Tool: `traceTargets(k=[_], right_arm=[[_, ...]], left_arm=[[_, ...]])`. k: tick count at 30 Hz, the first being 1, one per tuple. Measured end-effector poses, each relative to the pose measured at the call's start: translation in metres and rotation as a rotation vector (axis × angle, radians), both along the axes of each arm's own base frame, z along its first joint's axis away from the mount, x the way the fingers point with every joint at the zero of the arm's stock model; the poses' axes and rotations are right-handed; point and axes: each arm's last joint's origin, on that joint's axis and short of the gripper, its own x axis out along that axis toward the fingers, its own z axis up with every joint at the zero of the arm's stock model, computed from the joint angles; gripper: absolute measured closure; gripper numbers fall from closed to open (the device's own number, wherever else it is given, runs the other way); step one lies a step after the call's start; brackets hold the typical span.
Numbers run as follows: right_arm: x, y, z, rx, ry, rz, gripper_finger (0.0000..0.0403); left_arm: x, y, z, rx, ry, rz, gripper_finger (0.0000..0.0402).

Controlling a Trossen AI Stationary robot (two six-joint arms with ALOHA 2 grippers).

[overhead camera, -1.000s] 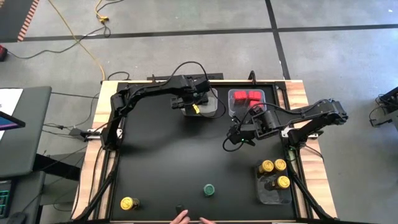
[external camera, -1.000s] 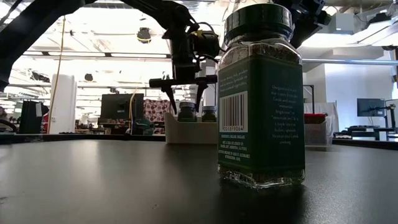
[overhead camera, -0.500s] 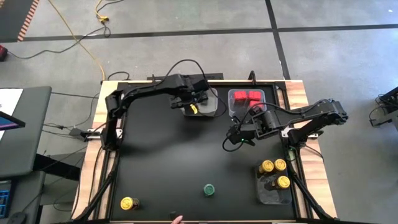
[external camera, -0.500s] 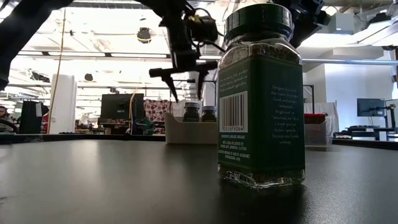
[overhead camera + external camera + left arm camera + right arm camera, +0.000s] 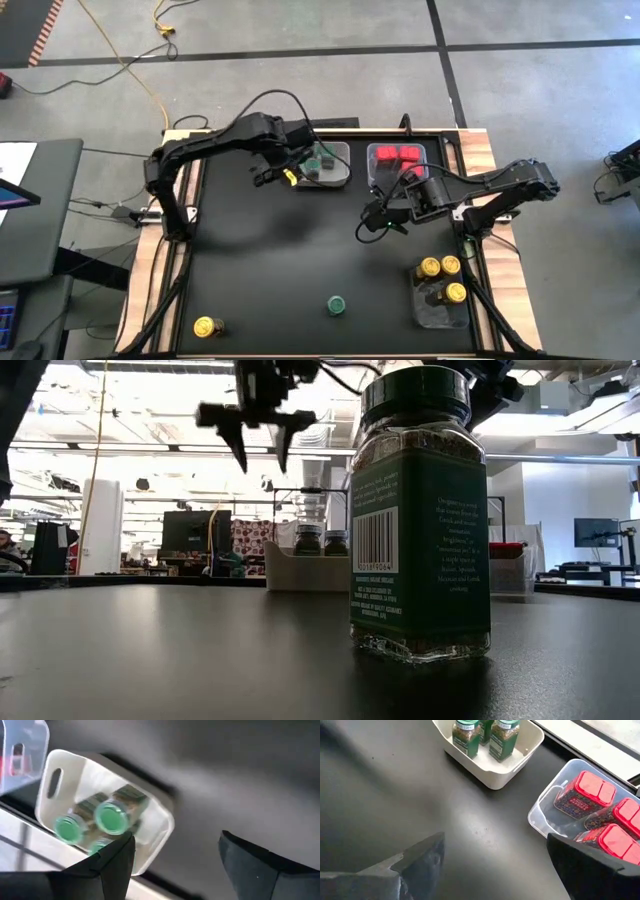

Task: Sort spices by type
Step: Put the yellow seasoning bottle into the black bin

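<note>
The left end effector (image 5: 272, 176) has lifted away from the white plastic bin (image 5: 341, 175) at the counter's far edge, fingers apart and empty, leaving green-lidded spice jars (image 5: 111, 817) inside. So that drop looks finished. One green-lidded square jar (image 5: 336, 305) and one yellow-lidded round jar (image 5: 205, 326) remain loose near the near edge. Red-lidded boxy containers (image 5: 592, 787) sit in the clear bin (image 5: 543, 816); yellow-lidded jars (image 5: 441, 268) fill the right-edge bin. The right end effector (image 5: 372, 222) waits mid-counter, fingers spread. The near jar's label shows a barcode; its print is unreadable.
</note>
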Motion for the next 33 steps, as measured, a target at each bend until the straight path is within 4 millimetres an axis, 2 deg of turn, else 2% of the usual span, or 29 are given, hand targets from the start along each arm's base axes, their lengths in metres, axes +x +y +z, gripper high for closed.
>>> traceTargets(k=[4, 8, 11, 14, 19, 23, 26, 33], right_arm=[[0.000, 0.000, 0.000, 0.000, 0.000, 0.000, 0.0028], [0.000, 0.000, 0.000, 0.000, -0.001, 0.000, 0.0028], [0.000, 0.000, 0.000, 0.000, 0.000, 0.000, 0.0028], [0.000, 0.000, 0.000, 0.000, 0.000, 0.000, 0.0028], [0.000, 0.000, 0.000, 0.001, -0.006, -0.001, 0.0028], [0.004, 0.001, 0.002, 0.009, -0.047, 0.000, 0.0028], [0.006, 0.001, 0.003, 0.014, -0.069, 0.000, 0.0028], [0.010, 0.002, 0.005, 0.025, -0.121, -0.001, 0.0028]], left_arm=[[-0.013, -0.012, 0.010, -0.172, -0.032, 0.166, 0.0127], [-0.011, -0.020, 0.010, -0.391, -0.052, 0.338, 0.0127], [-0.009, -0.025, 0.008, -0.484, -0.044, 0.448, 0.0127], [-0.002, -0.032, -0.003, -0.505, -0.052, 0.504, 0.0127], [-0.002, -0.048, -0.037, -0.540, -0.011, 0.627, 0.0127], [-0.014, -0.066, -0.065, -0.573, -0.012, 0.744, 0.0127], [-0.030, -0.084, -0.077, -0.618, -0.069, 0.793, 0.0127], [-0.071, -0.114, -0.090, -0.735, -0.419, 0.930, 0.0127]])
